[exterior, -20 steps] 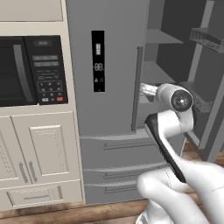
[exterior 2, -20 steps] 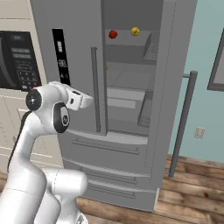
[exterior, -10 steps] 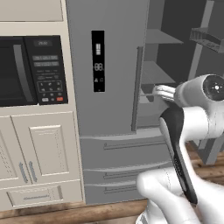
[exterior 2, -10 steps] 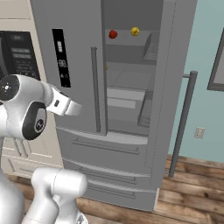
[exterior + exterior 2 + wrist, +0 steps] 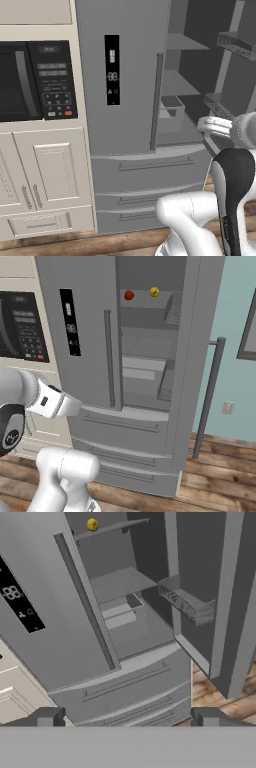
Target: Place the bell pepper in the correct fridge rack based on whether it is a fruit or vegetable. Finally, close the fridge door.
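The red bell pepper (image 5: 129, 295) rests on an upper fridge shelf (image 5: 150, 303), just left of a small yellow fruit (image 5: 154, 291) that the hand view also catches (image 5: 92, 524). My gripper (image 5: 128, 717) is open and empty, its dark fingertips (image 5: 50, 716) wide apart. It points at the fridge interior from well below the pepper and some way in front of the fridge. In the left base view the gripper (image 5: 206, 125) hangs level with the lower shelves. The right fridge door (image 5: 200, 356) stands open.
The left fridge door (image 5: 125, 75), with its dark display panel, is shut. Racks (image 5: 187, 604) line the inside of the open door. Drawers (image 5: 150, 165) sit below, a microwave (image 5: 35, 80) and cream cabinets (image 5: 45, 175) to the left. A wood floor (image 5: 220, 476) runs below.
The arm has drawn back from the fridge opening, and the hand has sunk lower and away from the shelves. The jaws stayed open. The fridge and the items on its shelf have not moved.
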